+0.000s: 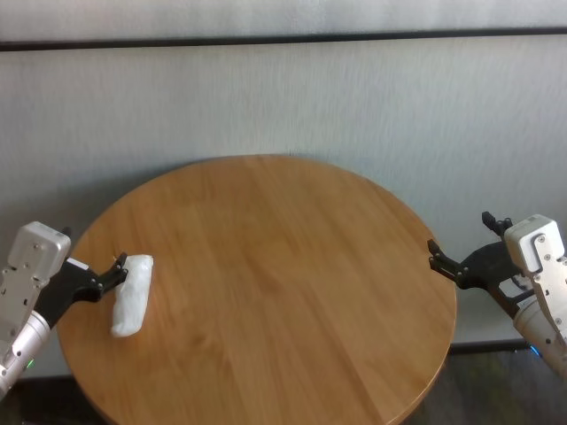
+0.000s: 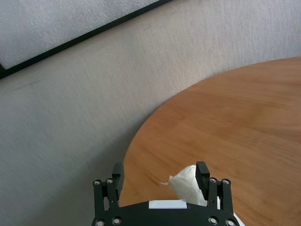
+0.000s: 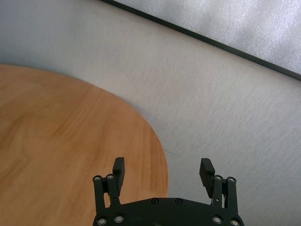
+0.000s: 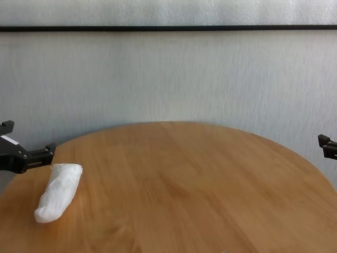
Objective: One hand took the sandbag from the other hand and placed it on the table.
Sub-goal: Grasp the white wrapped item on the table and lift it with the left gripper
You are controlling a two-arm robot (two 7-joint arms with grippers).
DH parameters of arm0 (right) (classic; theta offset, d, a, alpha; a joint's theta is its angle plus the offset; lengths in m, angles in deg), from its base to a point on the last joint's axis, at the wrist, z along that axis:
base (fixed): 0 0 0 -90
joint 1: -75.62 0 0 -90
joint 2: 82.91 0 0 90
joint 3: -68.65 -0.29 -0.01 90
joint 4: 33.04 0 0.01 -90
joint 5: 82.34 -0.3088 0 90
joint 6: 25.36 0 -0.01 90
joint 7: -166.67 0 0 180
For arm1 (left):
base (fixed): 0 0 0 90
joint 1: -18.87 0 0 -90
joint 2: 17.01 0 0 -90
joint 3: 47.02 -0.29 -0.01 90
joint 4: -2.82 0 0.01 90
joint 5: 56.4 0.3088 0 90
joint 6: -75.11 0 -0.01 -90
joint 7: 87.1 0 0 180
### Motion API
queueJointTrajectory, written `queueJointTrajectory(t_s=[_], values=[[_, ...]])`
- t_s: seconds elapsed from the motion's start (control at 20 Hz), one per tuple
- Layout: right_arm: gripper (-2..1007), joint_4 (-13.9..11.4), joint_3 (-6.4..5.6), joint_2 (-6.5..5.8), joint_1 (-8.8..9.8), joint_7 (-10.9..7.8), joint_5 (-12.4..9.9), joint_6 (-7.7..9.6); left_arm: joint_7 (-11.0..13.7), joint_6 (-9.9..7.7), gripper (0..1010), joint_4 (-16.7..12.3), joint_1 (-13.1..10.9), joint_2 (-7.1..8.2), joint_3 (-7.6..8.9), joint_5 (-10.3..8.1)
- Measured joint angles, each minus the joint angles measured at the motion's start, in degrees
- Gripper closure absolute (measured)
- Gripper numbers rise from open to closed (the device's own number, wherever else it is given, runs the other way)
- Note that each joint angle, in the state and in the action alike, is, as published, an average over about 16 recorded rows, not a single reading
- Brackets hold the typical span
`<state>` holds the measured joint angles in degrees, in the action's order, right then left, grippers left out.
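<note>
The white crinkled sandbag [image 1: 131, 295] lies on the round wooden table [image 1: 283, 266] near its left edge, also in the chest view [image 4: 57, 192]. My left gripper [image 1: 93, 252], with a green light on its wrist, is open above the bag's far end. In the left wrist view the bag's end [image 2: 188, 187] lies below the open gripper [image 2: 160, 172]; the jaws are not closed on it. My right gripper [image 1: 461, 235], with a blue light on its wrist, is open and empty at the table's right edge, as its wrist view [image 3: 163, 167] shows.
A grey wall with a black horizontal strip [image 4: 168, 28] stands behind the table. The tabletop [image 4: 184, 179] carries only the sandbag. The grey wall shows past the table's rim in the right wrist view [image 3: 225, 117].
</note>
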<state>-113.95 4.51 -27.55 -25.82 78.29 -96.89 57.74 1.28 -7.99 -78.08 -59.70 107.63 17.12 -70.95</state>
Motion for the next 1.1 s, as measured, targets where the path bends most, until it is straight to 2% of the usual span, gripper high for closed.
queueJointTrajectory(t_s=[1.1], values=[[0,0.00,0.00,0.00,0.00,0.00,0.00,0.00,0.00,0.00,10,0.00,0.00,0.00,0.00,0.00]])
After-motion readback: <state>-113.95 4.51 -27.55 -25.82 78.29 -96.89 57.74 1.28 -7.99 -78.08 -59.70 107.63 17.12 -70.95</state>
